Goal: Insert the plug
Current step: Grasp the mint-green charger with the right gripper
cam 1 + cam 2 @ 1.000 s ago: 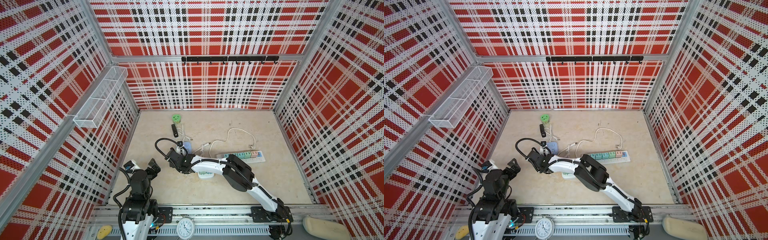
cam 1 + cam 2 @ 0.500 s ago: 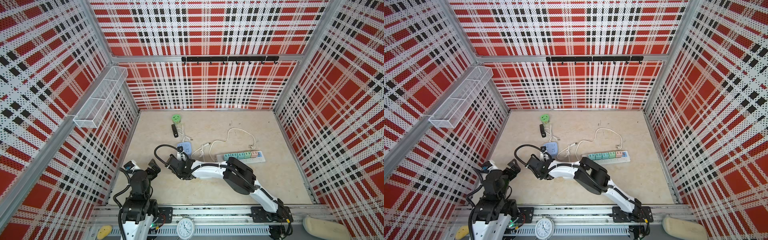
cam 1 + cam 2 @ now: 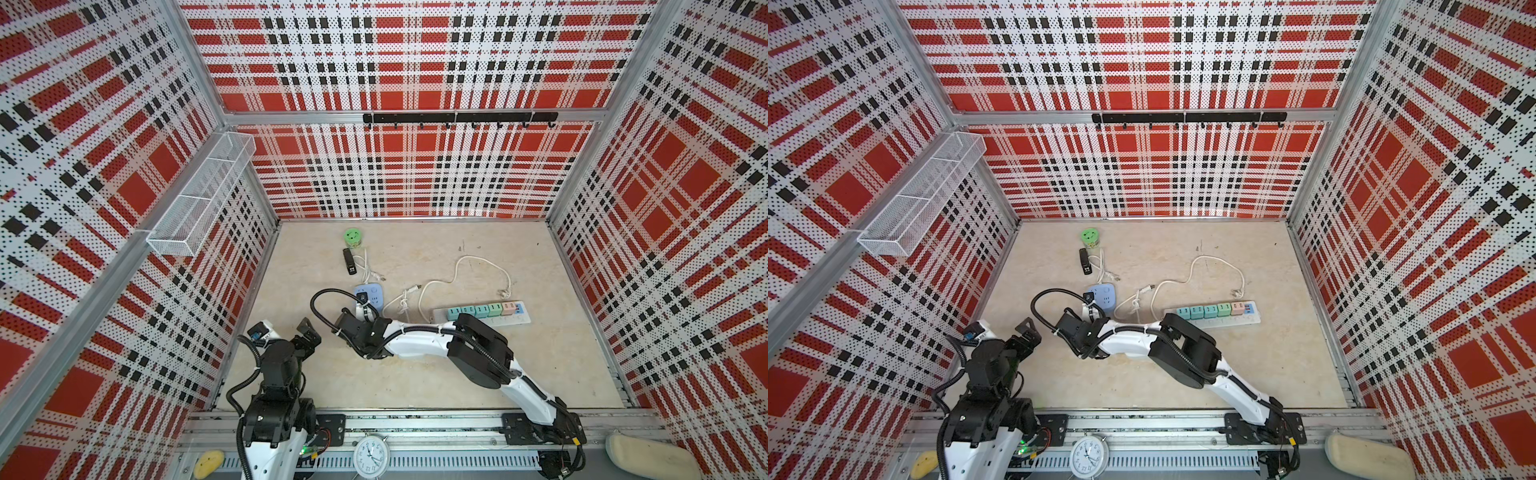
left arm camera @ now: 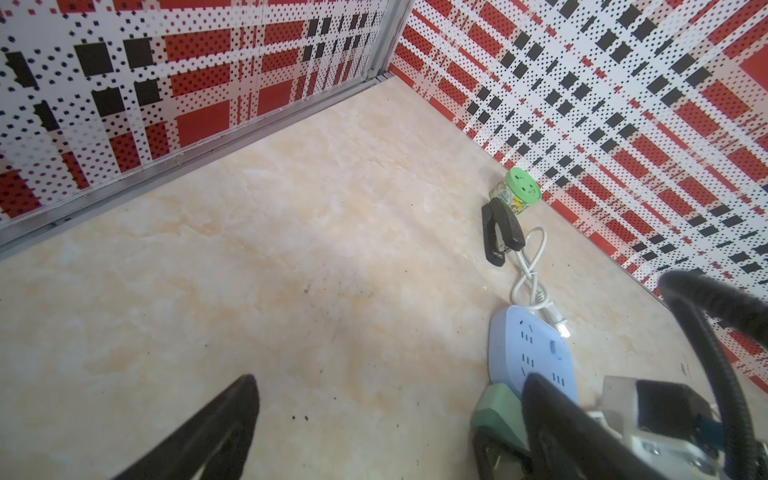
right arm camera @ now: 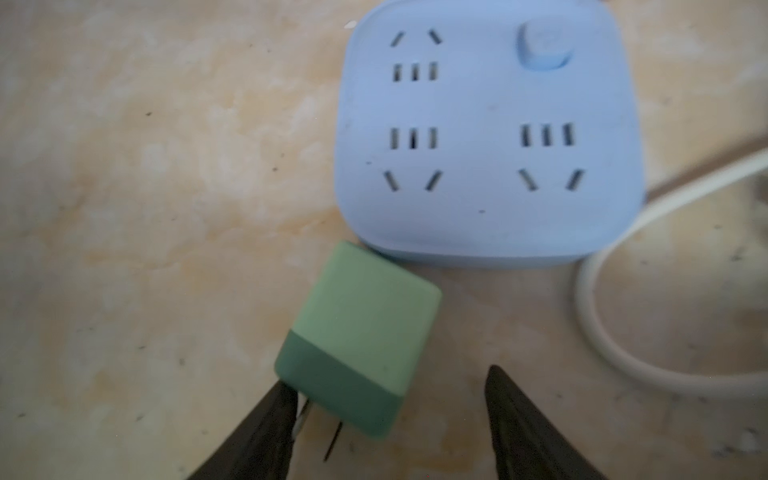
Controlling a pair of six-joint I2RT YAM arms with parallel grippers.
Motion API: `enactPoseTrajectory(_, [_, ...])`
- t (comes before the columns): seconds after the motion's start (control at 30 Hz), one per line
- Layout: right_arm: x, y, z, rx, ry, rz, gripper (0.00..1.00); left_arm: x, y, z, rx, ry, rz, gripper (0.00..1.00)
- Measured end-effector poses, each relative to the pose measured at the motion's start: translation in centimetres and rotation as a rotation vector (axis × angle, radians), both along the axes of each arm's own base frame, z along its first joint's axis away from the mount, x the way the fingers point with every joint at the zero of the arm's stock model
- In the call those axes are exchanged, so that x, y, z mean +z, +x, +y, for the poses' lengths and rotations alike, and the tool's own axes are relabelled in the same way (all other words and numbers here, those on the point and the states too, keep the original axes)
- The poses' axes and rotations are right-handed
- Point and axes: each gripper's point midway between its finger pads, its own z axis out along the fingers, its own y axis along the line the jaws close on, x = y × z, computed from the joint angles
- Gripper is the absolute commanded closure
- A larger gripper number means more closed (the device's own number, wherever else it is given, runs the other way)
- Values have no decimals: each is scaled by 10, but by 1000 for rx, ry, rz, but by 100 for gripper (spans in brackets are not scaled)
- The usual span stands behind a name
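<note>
Right arm has pulled its wrist back a touch from the blue socket block (image 3: 368, 296) compared with a second ago, and its jaws look narrower than they were. Now the right gripper (image 5: 390, 378) sits low over the table on the near side of the block, jaws partly open and straddling the pronged end of the green plug (image 5: 361, 336). One finger (image 5: 266, 428) is right up against the plug's dark green corner and a prong, while the other finger (image 5: 528, 424) is clearly apart from it, so nothing is clamped yet. That plug lies flat on the table just beside the block's near edge, light green end toward the block and prongs pointing away from it, so it's not in any socket. From the left wrist view you can see it tucked against the block (image 4: 532, 353) too (image 4: 496, 409). A white cord (image 5: 602, 332) loops out from the block's side. Left gripper (image 4: 386, 436) hangs well off to the left of the block with its jaws spread wide and nothing in them. Beyond the block, toward the back wall, are a black stapler-looking thing (image 3: 349, 261) and a green round tub (image 3: 352, 237); to the block's right lies a long power strip (image 3: 486, 313).
</note>
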Motion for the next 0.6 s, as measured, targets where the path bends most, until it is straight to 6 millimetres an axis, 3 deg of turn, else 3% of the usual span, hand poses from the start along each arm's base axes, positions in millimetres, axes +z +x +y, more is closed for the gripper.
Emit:
enactPoseTrajectory(0.13, [0, -7, -22, -8, -32, 6, 31, 0, 0, 0, 0, 0, 0, 1])
enactPoseTrajectory(0.27, [0, -10, -29, -1, -35, 4, 30, 0, 0, 0, 0, 0, 0, 1])
enactPoseTrajectory(0.6, [11, -15, 6, 171, 27, 23, 27, 0, 0, 0, 0, 0, 0, 1])
